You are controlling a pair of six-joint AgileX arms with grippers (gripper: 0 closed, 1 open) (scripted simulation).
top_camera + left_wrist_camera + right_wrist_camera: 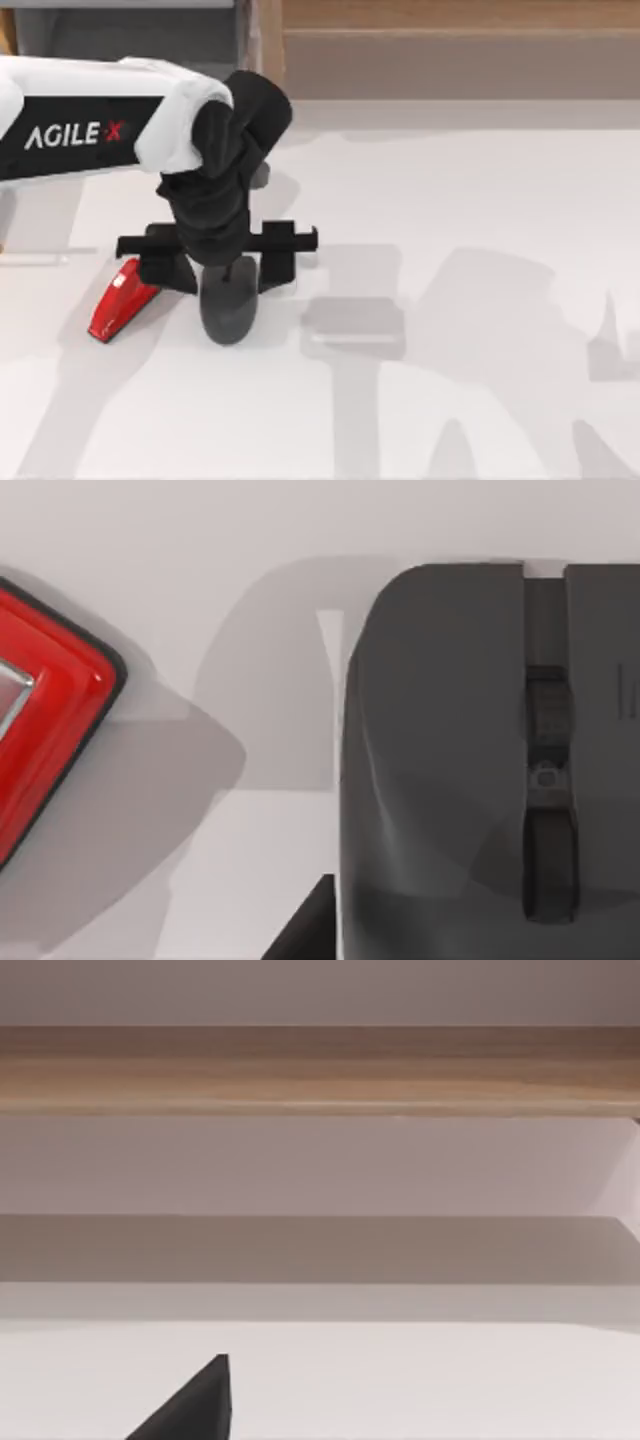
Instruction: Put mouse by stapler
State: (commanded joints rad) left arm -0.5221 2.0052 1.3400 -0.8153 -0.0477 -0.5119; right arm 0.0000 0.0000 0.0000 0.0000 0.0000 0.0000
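The dark grey mouse (228, 305) lies on the white table just right of the red stapler (120, 300), with a narrow strip of table between them. My left gripper (222, 275) hangs straight over the mouse's far end. It is open, with one finger (168, 272) between the stapler and the mouse and the other finger (277, 270) on the mouse's right side. In the left wrist view the mouse (470, 760) is close up and the stapler's (50, 710) corner sits off to one side. A dark part of my right gripper (190, 1410) hangs over bare table.
A wooden ledge (450, 20) runs along the table's far edge and also appears as the wooden ledge (320, 1065) in the right wrist view. The white tabletop (480, 250) stretches to the right of the mouse, crossed by grey shadows.
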